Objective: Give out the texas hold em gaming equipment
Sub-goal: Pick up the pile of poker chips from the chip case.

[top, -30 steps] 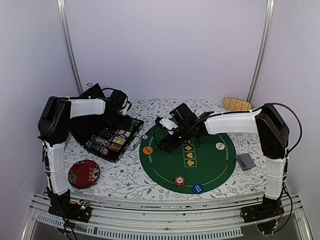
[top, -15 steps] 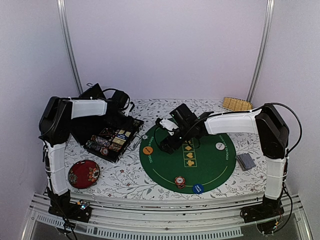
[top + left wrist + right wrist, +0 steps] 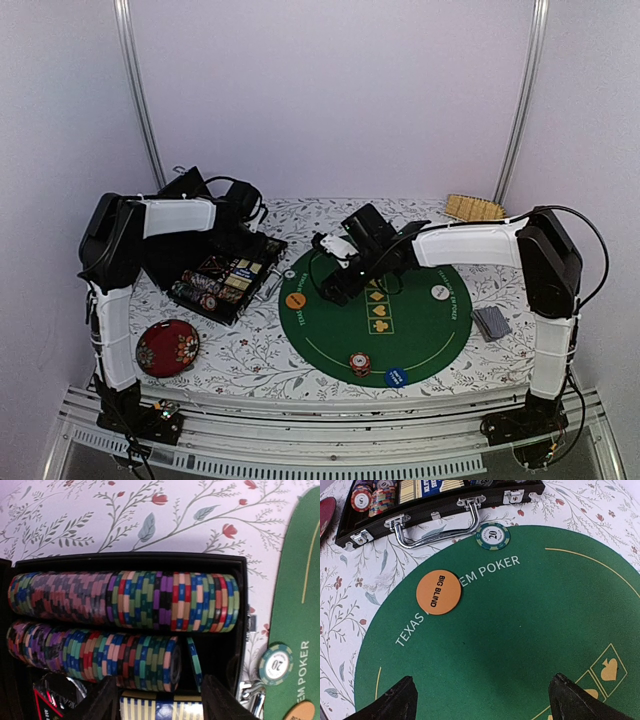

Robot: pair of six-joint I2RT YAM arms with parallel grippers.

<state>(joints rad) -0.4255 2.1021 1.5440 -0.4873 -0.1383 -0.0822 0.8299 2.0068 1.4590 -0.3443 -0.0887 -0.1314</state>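
Jaws of left gripper (image 3: 161, 701) hung released over striped multicoloured poker chips (image 3: 150, 600) in black case (image 3: 130, 561), right gripper (image 3: 487, 700) jaws released over green felt mat (image 3: 520, 630); chips looked stiff, slick, so pinch rims.

Chip case (image 3: 258, 282) left of mat (image 3: 420, 335); marker disc (image 3: 295, 300) on mat's left edge; card deck (image 3: 491, 322) right of mat.

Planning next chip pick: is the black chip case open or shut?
Open. In the left wrist view the black chip case has two rows of chips lying exposed inside, with no lid over them.
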